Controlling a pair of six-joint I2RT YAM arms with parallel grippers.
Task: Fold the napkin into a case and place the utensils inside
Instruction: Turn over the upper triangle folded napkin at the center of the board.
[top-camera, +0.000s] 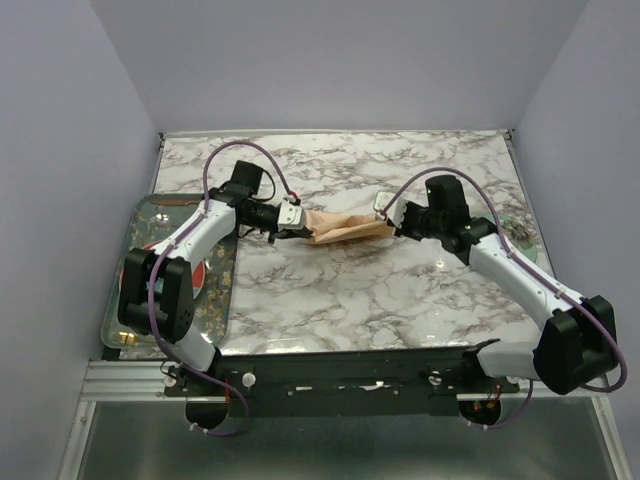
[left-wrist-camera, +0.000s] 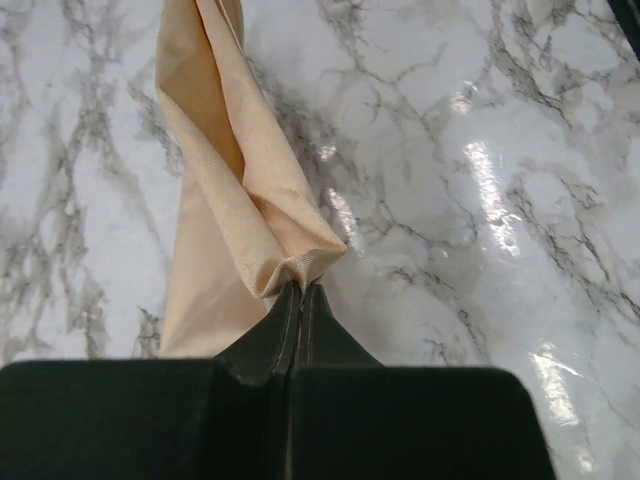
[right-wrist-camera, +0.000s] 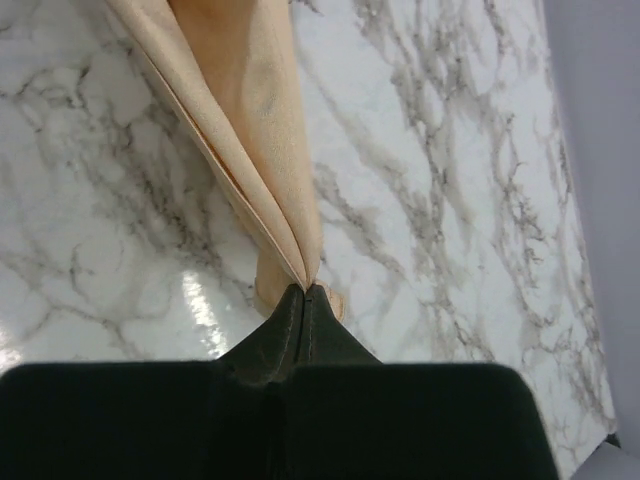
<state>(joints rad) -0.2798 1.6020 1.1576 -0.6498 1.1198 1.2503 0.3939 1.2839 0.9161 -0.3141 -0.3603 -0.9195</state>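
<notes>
Veined marble tabletop — creased peach napkin

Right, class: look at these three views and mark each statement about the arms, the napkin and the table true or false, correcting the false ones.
1. The left gripper and the right gripper are both shut on the napkin. True.
2. The napkin lies spread flat on the tray. False: it is bunched and stretched between the two grippers, at the middle of the table.
3. The tray sits on the right side. False: it is at the left edge, under the left arm.
4. The table has a veined marble pattern. True.
</notes>
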